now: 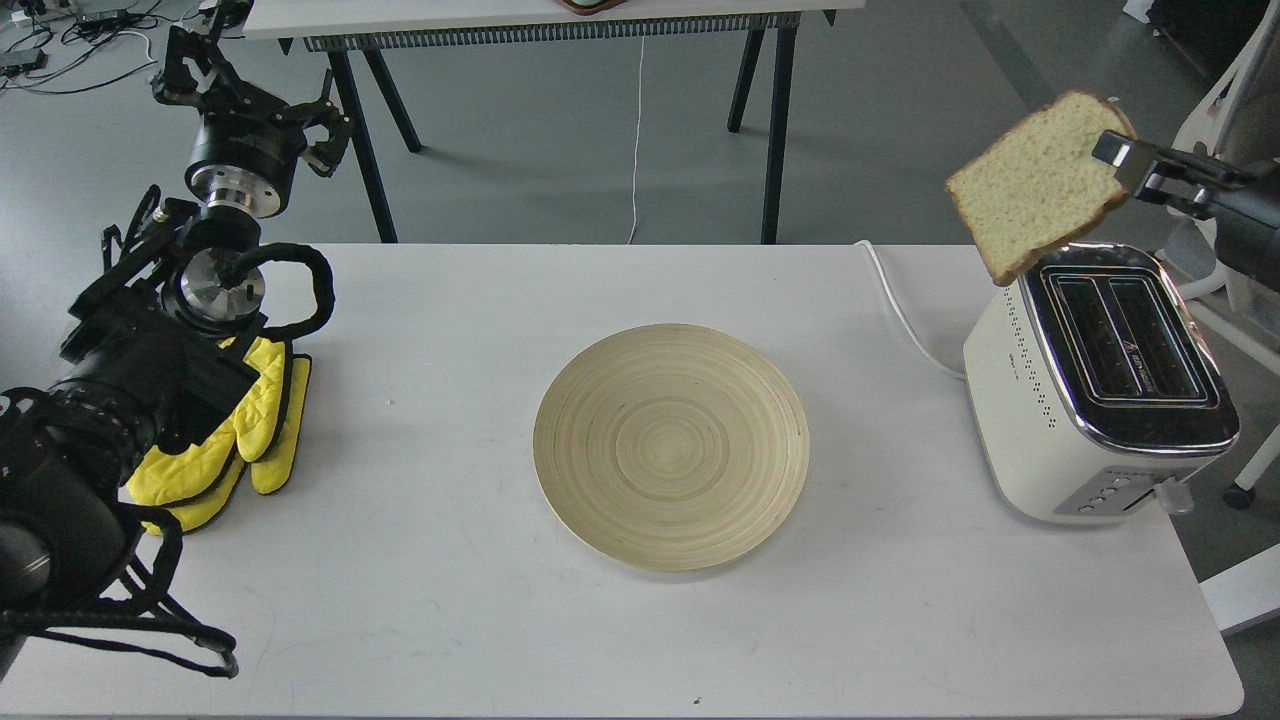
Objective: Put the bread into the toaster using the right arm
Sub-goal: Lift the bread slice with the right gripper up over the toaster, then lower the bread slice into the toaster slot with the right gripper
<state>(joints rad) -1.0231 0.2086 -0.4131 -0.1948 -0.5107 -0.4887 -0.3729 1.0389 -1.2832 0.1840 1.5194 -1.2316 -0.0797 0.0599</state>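
The right claw [1118, 160] is clamped on the bread [1040, 185], pinching it at the upper right edge near the crust; the slice is held in the air, tilted, its lower corner hanging just above the back of the toaster [1100, 385] — not yet in a slot. The bread is judged light, soft and easily torn; a thin edge grip like this one could let it sag or swing, so a hold close to the firmer crust is the safer choice, and a slow descent is called for. Both slots are seen open in the chrome top; the slice would need to be turned upright and lined up with one of them.

The left claw [325, 135] is raised well away at the far left, fingers spread, holding nothing. Below that arm a yellow mitt [262, 420] lies on the table [420, 600]; a bare wooden plate [671, 446] sits in the middle, well apart from the toaster. The tabletop is white and smooth; a white cord [905, 310] runs back from the toaster. Beyond, a grey floor and the black legs of another table [540, 20] are seen — cables trail at the top left.
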